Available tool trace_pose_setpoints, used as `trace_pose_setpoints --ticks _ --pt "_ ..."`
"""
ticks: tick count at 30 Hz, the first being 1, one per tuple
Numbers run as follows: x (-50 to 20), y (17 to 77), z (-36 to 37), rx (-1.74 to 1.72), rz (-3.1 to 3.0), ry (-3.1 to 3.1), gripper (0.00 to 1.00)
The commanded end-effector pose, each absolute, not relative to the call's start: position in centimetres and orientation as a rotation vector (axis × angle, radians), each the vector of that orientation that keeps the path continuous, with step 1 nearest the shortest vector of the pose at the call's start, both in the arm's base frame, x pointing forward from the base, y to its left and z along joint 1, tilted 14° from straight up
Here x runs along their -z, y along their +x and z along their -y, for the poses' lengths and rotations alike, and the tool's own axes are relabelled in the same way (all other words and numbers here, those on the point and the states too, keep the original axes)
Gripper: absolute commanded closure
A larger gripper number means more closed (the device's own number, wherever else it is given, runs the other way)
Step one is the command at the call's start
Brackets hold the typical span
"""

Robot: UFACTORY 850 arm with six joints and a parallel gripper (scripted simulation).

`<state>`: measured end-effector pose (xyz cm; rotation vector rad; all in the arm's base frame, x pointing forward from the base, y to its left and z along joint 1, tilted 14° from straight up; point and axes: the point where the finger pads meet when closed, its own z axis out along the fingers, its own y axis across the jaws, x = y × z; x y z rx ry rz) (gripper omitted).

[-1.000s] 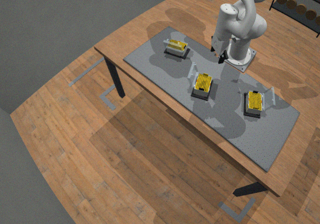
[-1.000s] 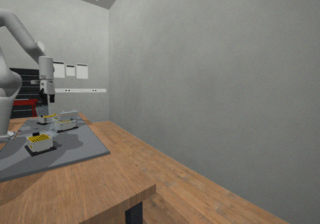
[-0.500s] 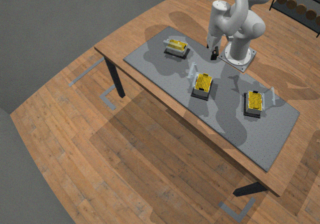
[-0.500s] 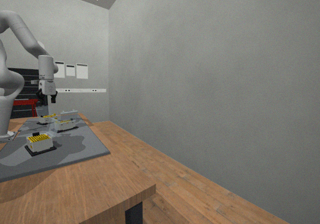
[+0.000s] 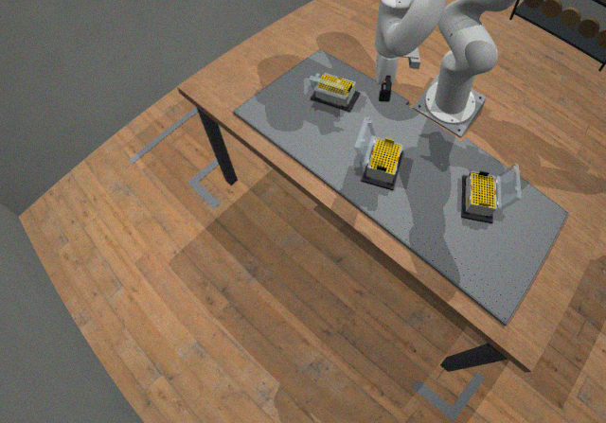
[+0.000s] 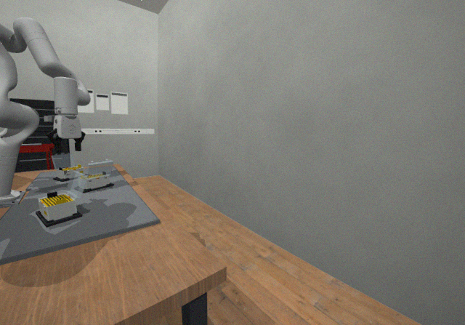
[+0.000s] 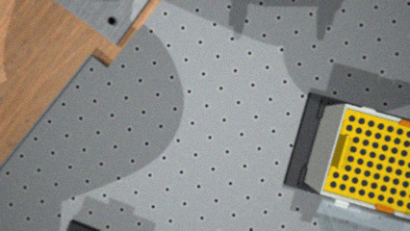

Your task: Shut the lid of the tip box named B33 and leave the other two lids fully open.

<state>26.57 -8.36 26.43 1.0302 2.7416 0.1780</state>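
B33 is one of the three tip boxes, but I can't read the stickers to say which; the middle box (image 5: 385,158) (image 6: 94,182) (image 7: 372,161) lies outward from the arm's base (image 5: 458,129), its long axis running roughly away from the robot's side. The hand (image 5: 384,91) (image 6: 66,144) hovers above the counter (image 5: 323,149) (image 6: 150,269) (image 7: 43,63) on the robot's side of that box—fingers spread, nothing between them.

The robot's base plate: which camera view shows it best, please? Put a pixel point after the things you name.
The top view. There the base plate (image 5: 465,126) (image 6: 14,201) (image 7: 91,15) surrounds the arm's foot, with several corners visible. The exterior view shows only part, at a low slant by the left picture edge. The wrist view shows one corner with a dark hole, cut off above.
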Motion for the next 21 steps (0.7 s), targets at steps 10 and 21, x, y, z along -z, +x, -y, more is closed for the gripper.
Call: trace_pose_setpoints --ticks 10,21 --pt "-26.3 27.0 11.8 -0.201 -2.727 1.072 0.0" --pt "-25.7 25.6 17.1 -0.252 -2.519 1.541 0.0"
